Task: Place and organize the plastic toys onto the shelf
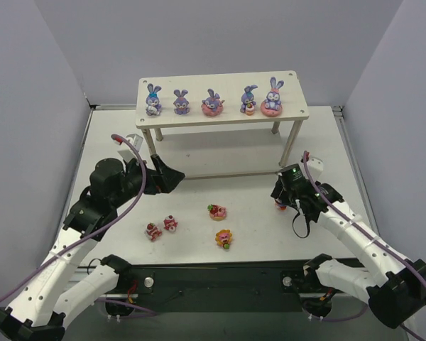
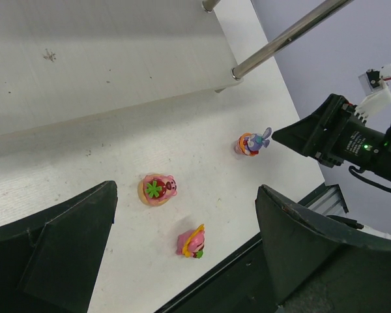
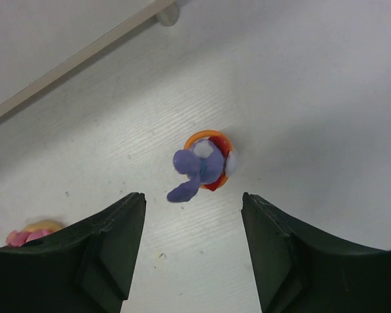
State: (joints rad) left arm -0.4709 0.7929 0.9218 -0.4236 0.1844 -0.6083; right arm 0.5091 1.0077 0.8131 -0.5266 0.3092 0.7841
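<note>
The table [image 1: 255,153] bears the shelf [image 1: 298,110], with five bunnies [image 1: 212,104] lined along its top board. My left pincer [image 1: 177,175] gapes wide and empty. My right pincer [image 1: 278,197] hangs parted over a sixth bunny [image 3: 205,163] without touching it. Four cake pieces [image 1: 217,211] sit on the table nearer me.

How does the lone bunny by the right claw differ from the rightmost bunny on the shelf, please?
The lone bunny is on the table, with an orange base; the rightmost bunny is on the shelf, with a pink base. Both are purple-blue, long-eared.
</note>
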